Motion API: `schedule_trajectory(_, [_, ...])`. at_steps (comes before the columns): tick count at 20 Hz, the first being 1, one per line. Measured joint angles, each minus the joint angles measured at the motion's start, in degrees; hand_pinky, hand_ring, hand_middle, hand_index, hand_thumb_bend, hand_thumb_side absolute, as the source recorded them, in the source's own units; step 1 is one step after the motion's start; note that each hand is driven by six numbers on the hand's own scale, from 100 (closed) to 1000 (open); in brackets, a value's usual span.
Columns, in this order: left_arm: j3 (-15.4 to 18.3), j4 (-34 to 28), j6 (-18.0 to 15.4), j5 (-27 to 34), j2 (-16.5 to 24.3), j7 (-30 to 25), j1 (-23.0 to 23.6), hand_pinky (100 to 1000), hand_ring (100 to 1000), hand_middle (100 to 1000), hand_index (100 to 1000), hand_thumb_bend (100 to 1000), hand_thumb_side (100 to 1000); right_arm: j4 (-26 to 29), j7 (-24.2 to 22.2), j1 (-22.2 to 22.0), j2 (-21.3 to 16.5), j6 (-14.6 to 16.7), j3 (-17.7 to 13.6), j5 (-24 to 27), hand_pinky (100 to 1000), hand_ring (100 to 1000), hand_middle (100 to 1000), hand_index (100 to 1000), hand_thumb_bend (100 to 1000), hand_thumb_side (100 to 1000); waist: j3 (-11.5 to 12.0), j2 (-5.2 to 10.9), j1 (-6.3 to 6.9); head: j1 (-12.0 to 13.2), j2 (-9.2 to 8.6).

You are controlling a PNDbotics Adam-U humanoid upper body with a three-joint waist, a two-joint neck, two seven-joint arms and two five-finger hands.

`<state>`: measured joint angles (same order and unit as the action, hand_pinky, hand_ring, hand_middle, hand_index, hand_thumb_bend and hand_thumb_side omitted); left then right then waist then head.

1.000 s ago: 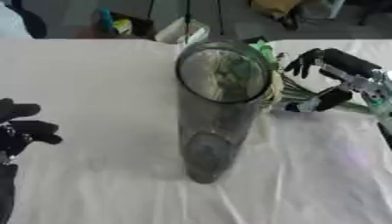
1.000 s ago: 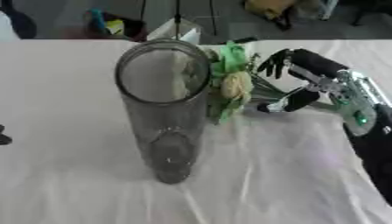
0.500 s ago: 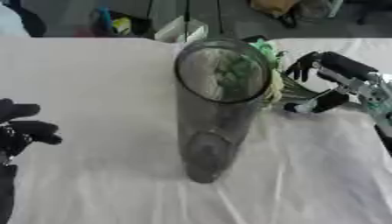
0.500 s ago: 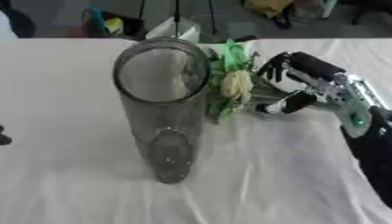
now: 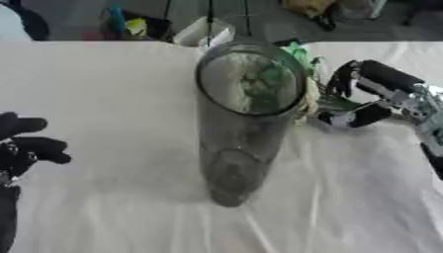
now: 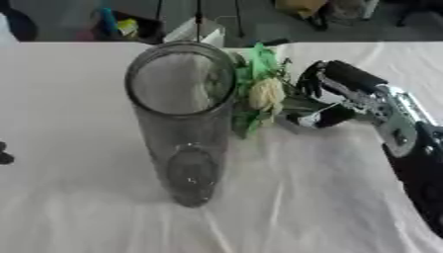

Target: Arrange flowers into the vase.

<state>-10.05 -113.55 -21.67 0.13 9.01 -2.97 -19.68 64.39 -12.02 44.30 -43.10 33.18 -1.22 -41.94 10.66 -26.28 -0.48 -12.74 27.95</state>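
Little has moved since a second ago, but the right hand (image 6: 333, 101) has been closing round the flower (image 6: 264, 94) stems, just right of the tall glass vase (image 6: 183, 123) standing on the white table (image 6: 78, 148). Far left of the vase, the left hand (image 5: 26, 146) rests idle, fingers relaxed.

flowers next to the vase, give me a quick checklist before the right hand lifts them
1. Right hand fingers curled around the flower stems: ok, though whether the stems are pinched cannot be told.
2. Flowers out of the vase for now: ok, they lie beside it on the table.
3. Vase upright with open mouth: ok.
4. Vase empty: cannot tell, the flowers show through the glass.
5. Left hand away from the vase: ok, near the left edge.
6. White tablecloth lying flat under the vase: cannot tell, it is wrinkled nearby.
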Motion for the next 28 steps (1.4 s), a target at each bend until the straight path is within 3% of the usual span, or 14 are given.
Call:
schedule_trajectory(5, [0.0,0.0,0.0,-0.2,0.0,0.0,0.0,590,649,731,880,126,1000,-0.4,0.7,0.0,0.1,0.2,0.2,0.0,552,364,347,526,393,454,0.0,-0.22,-0.03,0.0,-0.05])
schedule_trajectory(16, [0.0,0.0,0.0,-0.5,0.0,0.0,-0.1,590,648,732,880,124,1000,-0.9,2.2,-0.2,0.4,0.5,0.6,0.2,411,100,100,285,243,558,0.0,-0.22,-0.03,0.0,-0.05])
schedule_trajectory(19, [0.0,0.0,0.0,-0.7,0.0,0.0,-0.1,590,647,732,880,124,1000,-1.1,2.5,-0.2,0.5,0.5,0.6,0.4,401,100,100,268,239,563,0.1,-0.22,-0.14,0.0,-0.05])
schedule_trajectory(24, [0.0,0.0,0.1,-1.0,0.0,-0.1,-0.1,590,644,730,880,123,1000,-1.6,2.5,-0.2,0.5,0.4,0.7,0.7,369,100,100,201,111,610,0.3,-0.41,-0.34,-0.1,-0.28])
schedule_trajectory(28, [0.0,0.0,0.1,-1.2,0.0,-0.1,-0.1,590,643,729,880,123,1000,-1.8,2.3,-0.2,0.5,0.2,0.7,1.1,367,100,100,194,120,608,0.3,-0.54,-0.39,-0.2,-0.33])
